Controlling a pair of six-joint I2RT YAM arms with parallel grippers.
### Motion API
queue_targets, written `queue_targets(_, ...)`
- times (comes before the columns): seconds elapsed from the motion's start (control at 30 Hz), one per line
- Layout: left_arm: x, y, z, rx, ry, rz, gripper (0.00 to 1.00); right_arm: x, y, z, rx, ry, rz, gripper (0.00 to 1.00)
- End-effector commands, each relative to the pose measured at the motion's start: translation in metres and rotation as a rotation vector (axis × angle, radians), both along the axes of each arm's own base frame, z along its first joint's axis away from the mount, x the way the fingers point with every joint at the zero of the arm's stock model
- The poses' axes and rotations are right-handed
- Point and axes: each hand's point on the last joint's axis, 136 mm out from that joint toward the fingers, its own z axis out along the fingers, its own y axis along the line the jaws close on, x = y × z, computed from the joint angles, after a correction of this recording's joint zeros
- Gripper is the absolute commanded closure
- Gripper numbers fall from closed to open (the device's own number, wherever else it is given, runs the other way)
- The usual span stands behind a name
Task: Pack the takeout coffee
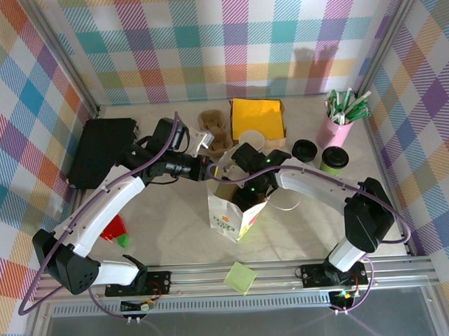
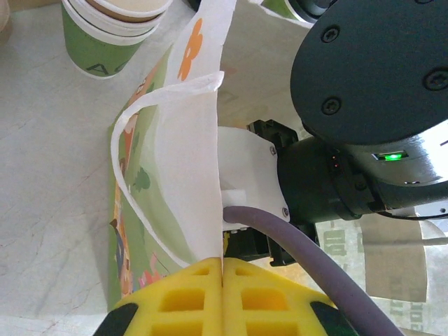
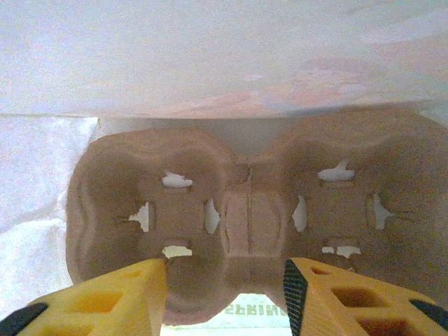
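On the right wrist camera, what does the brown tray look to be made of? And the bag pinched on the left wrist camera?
The tray looks like moulded paper pulp: matt brown, with a speckled fibrous surface, soft rounded wells and ragged edges at the slots. The bag seems to be thin paper: matt white inside, colour print outside, with sharp folds and a slight glow of light through it.

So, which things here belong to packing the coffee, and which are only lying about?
Job: paper bag, pulp carrier inside it, left gripper pinching its edge, right gripper. Which cup is the coffee is unclear.
Lying about: yellow napkins, pink stick cup, black box, green note.
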Motion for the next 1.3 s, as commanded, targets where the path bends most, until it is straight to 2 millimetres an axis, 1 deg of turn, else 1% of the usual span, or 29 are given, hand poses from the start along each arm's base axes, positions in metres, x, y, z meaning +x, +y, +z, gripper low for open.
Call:
queue_targets(0.0,-0.001,-0.005,0.007,-0.022,-0.008,-0.018,1.0,-0.01,-0.003,-0.008,-0.027,0.042,0.009,0.46)
queue_targets(0.07,0.0,-0.004,0.006,-0.016,-0.01,-0.013,1.0,-0.009,-0.002,0.0,-0.02,0.035,0.004,0.42)
queue_targets(0.17,0.0,-0.003,0.005,-0.01,-0.008,-0.005,1.0,-0.008,-0.001,0.018,-0.001,0.021,-0.007,0.34)
queue_targets(0.23,0.001,-0.002,0.005,-0.007,-0.009,0.002,1.0,-0.008,0.0,0.032,0.024,0.011,-0.016,0.32)
queue_targets(0.37,0.0,-0.001,0.006,-0.003,-0.01,0.007,1.0,-0.009,0.003,0.061,0.078,-0.005,-0.041,0.29)
queue_targets(0.4,0.0,-0.001,0.006,-0.003,-0.009,0.005,1.0,-0.01,0.004,0.066,0.094,0.013,-0.076,0.28)
queue_targets(0.5,-0.001,0.0,0.009,-0.005,-0.013,0.002,1.0,-0.014,0.007,0.085,0.144,0.024,-0.104,0.24)
queue_targets(0.7,-0.001,0.002,0.011,0.007,-0.014,0.011,1.0,-0.018,0.006,0.111,0.196,0.023,-0.138,0.2)
queue_targets(0.8,0.0,0.003,0.014,0.011,-0.01,0.024,1.0,-0.019,0.006,0.129,0.241,0.009,-0.162,0.19)
queue_targets(0.93,-0.002,0.003,0.02,-0.008,-0.019,0.026,1.0,-0.018,0.007,0.156,0.317,0.009,-0.244,0.17)
queue_targets(1.1,-0.004,0.005,0.029,-0.025,-0.036,0.033,1.0,-0.019,0.015,0.175,0.397,0.069,-0.342,0.17)
queue_targets(1.27,-0.003,0.009,0.028,-0.012,-0.042,0.052,1.0,-0.019,0.025,0.185,0.478,0.144,-0.419,0.17)
